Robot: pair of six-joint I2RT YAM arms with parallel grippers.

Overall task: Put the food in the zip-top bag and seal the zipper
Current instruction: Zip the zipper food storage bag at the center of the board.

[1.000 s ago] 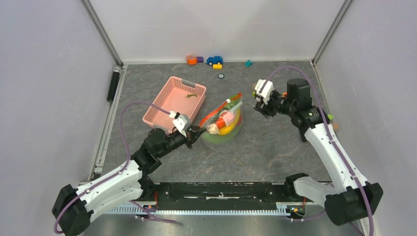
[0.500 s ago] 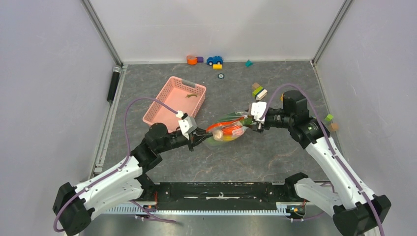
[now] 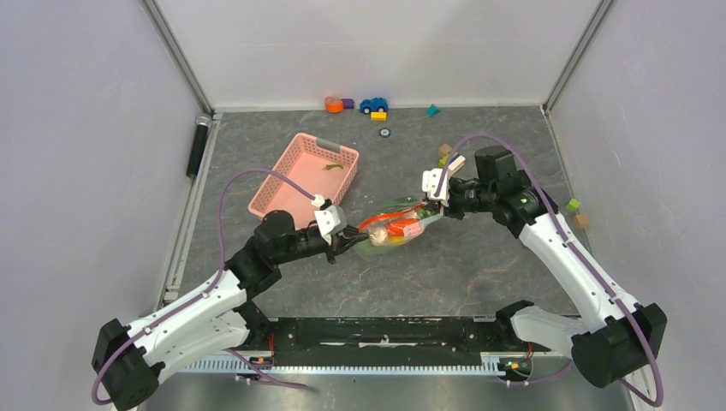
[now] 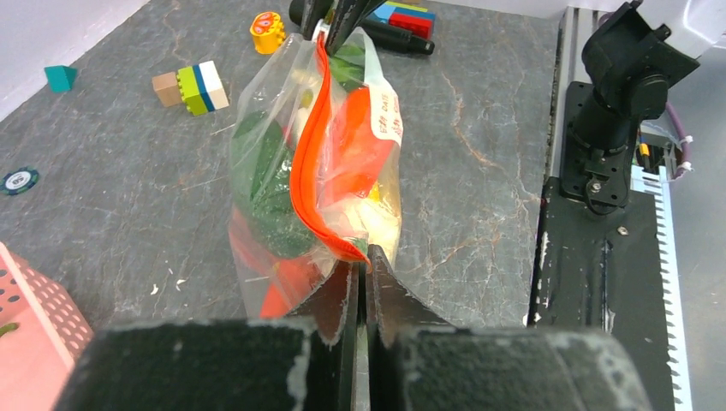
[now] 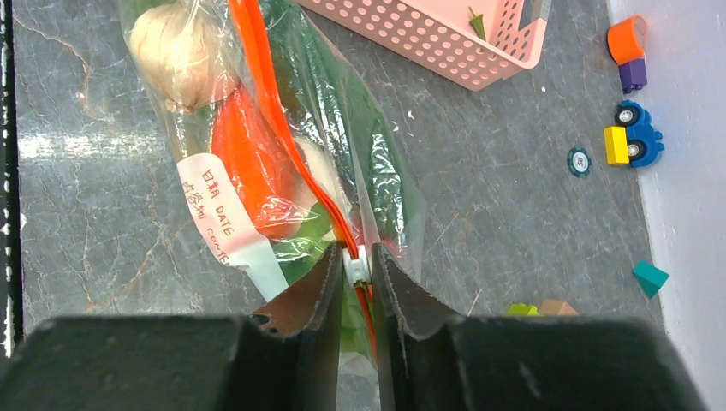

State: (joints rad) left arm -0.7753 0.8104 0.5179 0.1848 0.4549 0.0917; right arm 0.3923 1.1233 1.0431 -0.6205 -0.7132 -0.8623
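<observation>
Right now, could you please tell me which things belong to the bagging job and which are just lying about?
In the job:
zip-top bag
toy food inside it
zipper
slider
left gripper
right gripper

Lying about:
pink basket
blue toy car
stacked blocks
teal block

Your zip-top bag [image 3: 395, 229] mid-counter [image 3: 479, 265] between both arms, food [image 3: 389, 231] inside it, basket [image 3: 304, 174] behind-left, blocks [image 3: 447, 157] behind-right.

Left arm [image 3: 205, 295] reaching inward, fingers [image 4: 342, 295] pressed together, right fingers [image 5: 321, 282] narrowly parted
</observation>
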